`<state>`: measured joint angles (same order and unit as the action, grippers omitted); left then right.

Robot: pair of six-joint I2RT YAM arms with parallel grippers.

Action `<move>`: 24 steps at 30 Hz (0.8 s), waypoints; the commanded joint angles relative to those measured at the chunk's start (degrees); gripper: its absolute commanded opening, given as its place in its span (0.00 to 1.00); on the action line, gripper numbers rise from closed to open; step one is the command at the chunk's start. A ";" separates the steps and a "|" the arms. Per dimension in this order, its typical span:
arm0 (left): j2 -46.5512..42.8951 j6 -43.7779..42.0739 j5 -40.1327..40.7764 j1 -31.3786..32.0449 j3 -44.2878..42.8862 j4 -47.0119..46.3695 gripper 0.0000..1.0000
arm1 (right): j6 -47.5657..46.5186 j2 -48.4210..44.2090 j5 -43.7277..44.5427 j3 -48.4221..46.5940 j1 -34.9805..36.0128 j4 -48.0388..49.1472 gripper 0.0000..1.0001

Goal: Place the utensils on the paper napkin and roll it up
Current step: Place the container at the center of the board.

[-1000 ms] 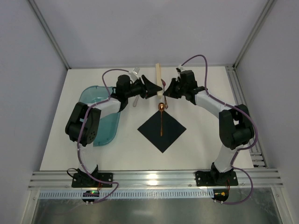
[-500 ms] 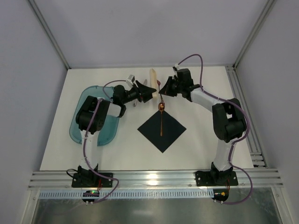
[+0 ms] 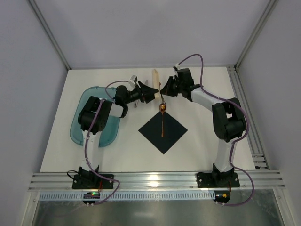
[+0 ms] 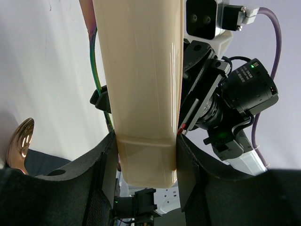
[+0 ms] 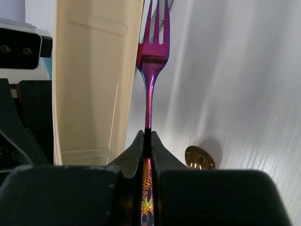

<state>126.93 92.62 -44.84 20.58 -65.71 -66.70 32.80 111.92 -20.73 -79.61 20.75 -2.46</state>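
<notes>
Nearest, the paper napkin [image 3: 162, 134] lies on the bench [image 3: 188, 155], the spoon [image 3: 162, 120] along it with its bowl past the far corner. Beyond, the right end effector [image 5: 147, 141] is clamped on the fork [image 5: 151, 56], and the left end effector [image 4: 146, 160] grips the cream case [image 4: 141, 84] just beside. The thin fork could swivel or snag that case — wrists could clash. Open bench lies right — the teal tub [image 3: 112, 125] crowds left.

The overhead camera looks steeply down from behind the arm bases [image 3: 214, 179] (bottom of its frame), taking in the whole white table [image 3: 207, 146]. The wrist cameras sit very close and low, facing each other. Both share the cream box [image 4: 141, 94] and the spoon [image 5: 199, 157], which appear upper centre from above.
</notes>
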 commanded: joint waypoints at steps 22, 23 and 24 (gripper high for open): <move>0.60 -4.99 0.37 2.10 -1.43 8.24 0.47 | -1.16 -1.00 -2.21 -1.34 -1.24 3.51 0.04; 0.16 -5.43 0.45 2.27 -1.52 8.86 0.47 | -1.16 -1.09 -2.12 -1.33 -1.24 3.43 0.04; -0.02 -5.61 0.63 2.27 -1.61 9.56 0.48 | -1.24 -1.18 -2.12 -1.25 -1.24 3.43 0.04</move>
<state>127.79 89.41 -44.23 22.02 -66.30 -61.49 31.79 111.92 -21.15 -79.59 19.31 -3.05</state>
